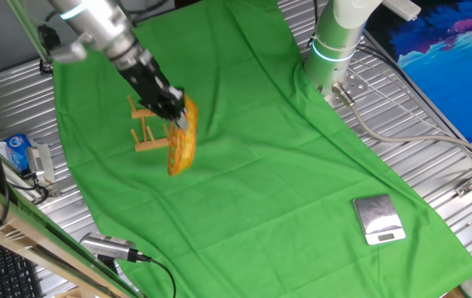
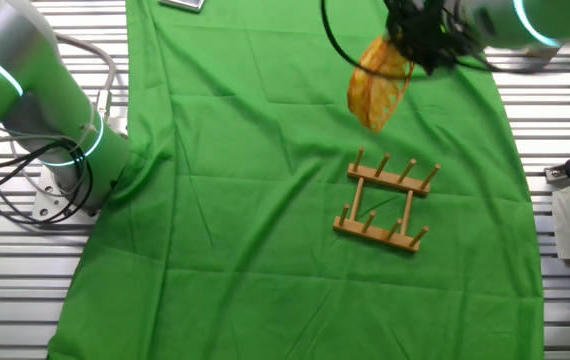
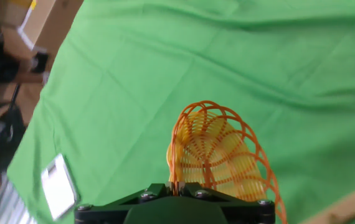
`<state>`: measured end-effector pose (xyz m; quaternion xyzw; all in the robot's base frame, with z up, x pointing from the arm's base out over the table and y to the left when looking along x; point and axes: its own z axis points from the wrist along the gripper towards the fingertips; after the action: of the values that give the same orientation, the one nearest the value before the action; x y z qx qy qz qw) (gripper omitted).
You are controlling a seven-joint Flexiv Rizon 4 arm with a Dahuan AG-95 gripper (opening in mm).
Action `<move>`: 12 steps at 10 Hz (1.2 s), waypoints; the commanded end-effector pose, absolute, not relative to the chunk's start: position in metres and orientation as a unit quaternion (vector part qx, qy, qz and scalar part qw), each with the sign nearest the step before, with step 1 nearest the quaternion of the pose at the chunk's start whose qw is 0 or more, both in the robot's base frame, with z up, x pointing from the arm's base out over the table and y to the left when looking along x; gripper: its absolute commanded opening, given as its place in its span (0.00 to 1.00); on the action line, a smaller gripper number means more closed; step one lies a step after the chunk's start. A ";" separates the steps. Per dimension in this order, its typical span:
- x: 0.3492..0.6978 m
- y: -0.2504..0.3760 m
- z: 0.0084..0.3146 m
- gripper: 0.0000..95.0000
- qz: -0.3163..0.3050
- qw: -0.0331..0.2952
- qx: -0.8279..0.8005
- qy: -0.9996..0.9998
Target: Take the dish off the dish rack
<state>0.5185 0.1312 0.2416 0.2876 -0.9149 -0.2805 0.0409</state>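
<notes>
The dish (image 1: 182,139) is a yellow-orange woven oval tray. It hangs on edge in the air, clear of the dish rack. My gripper (image 1: 175,110) is shut on its upper rim. The dish rack (image 1: 146,129) is a small wooden peg rack standing on the green cloth just behind the dish. In the other fixed view the dish (image 2: 378,85) hangs above and beyond the rack (image 2: 385,203), held by the gripper (image 2: 410,50). In the hand view the dish (image 3: 218,155) hangs below the gripper (image 3: 175,184), its rim pinched between the jaws.
A green cloth (image 1: 244,174) covers the table. A square silver scale (image 1: 378,219) lies at the cloth's near right; it also shows in the hand view (image 3: 59,185). A second arm's base (image 1: 335,50) stands at the back. Cables and boxes lie off the left edge.
</notes>
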 end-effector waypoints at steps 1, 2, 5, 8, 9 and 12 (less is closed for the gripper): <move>0.522 0.143 0.239 0.00 -0.279 0.044 0.285 -0.916; 0.522 0.143 0.239 0.00 -0.278 0.045 0.288 -0.915; 0.520 0.142 0.238 0.00 -0.271 0.055 0.297 -0.914; 0.520 0.142 0.238 0.00 -0.278 0.061 0.324 -0.902; 0.520 0.142 0.238 0.00 -0.278 0.060 0.340 -0.896; 0.520 0.142 0.238 0.00 -0.275 0.057 0.366 -0.887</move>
<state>0.5197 0.1420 0.2382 0.3620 -0.8889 -0.2747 0.0575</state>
